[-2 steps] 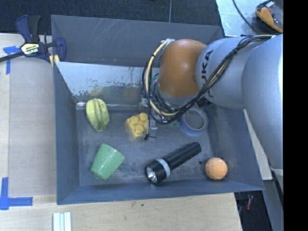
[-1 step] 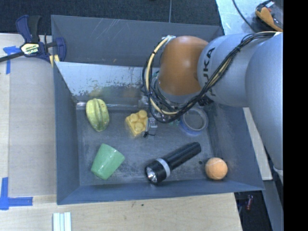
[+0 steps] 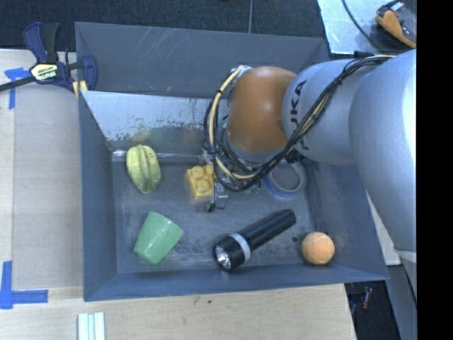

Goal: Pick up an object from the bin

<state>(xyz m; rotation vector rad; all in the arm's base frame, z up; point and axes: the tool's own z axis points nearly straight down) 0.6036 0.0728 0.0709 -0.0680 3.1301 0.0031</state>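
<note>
gripper (image 3: 216, 201) positioned just beside yellow lumpy toy (image 3: 200, 181), mid-bin (image 3: 99, 211); whether open or closed: cannot tell.

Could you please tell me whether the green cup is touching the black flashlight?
Apart. The camera view shows bare bin floor between the green cup and the black flashlight.

Even, fairly bright light, soft shadow beneath the arm (image 3: 340, 119) (small glint on the flashlight (image 3: 256, 237))
</note>
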